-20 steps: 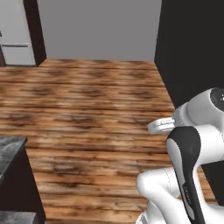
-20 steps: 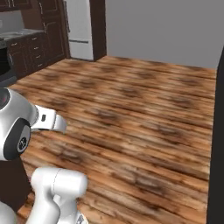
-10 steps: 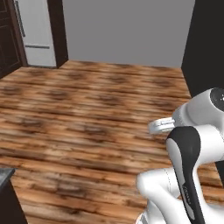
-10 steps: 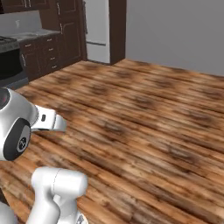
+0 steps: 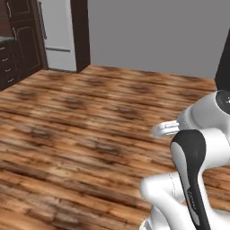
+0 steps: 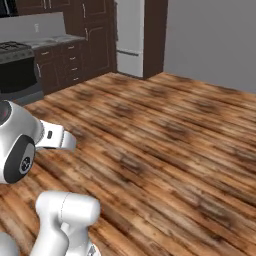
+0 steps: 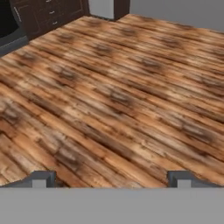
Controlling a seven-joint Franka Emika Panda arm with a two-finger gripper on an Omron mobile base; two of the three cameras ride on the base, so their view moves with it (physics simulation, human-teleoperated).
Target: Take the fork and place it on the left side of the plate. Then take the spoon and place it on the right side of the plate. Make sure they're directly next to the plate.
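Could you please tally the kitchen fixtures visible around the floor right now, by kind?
Fridge: 1
Stove: 1
Dark drawer cabinet: 1
Total: 3
All stand along the far edge of the wood floor.

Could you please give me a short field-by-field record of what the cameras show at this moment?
setting: simulated kitchen
floor: wooden planks, bare in front of the robot
far wall: white refrigerator between dark cabinets
left of the right base view: stove beside a grey countertop
gripper: open, nothing between the fingertips, pointed at the floor
task items: fork, spoon and plate not in sight
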